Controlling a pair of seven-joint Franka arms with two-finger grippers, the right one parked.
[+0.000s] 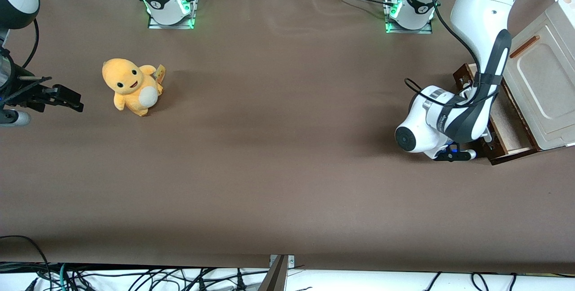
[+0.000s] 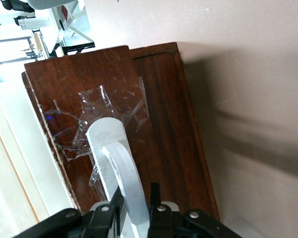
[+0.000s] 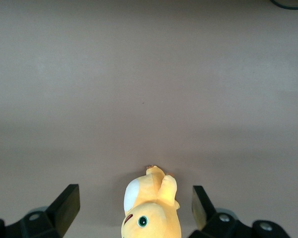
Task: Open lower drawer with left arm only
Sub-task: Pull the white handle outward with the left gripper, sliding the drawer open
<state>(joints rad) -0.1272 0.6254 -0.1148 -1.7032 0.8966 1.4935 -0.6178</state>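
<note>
White jointed left arm with dark grey side panels [image 1: 467, 111] bends low at the working arm's end of the brown table [image 1: 278, 169]; its black two-finger gripper [image 2: 135, 210] sits at the front of the shallow lower drawer with dark brown wooden front [image 2: 154, 109], fingers [image 2: 154, 198] closed around the long white loop bar handle [image 2: 120, 173], one finger on each side of the bar; crinkled clear tape [image 2: 97, 116] holds the handle's end to the wood. Drawer [image 1: 505, 122] is pulled partly out from under the cream cabinet with recessed panel [image 1: 546, 80], pale wood inside showing; thin copper-brown handle [image 1: 524, 46] on the cream panel above. Orange plush toy with white belly [image 1: 131, 86] stands well apart, toward the parked arm's end of the table.
</note>
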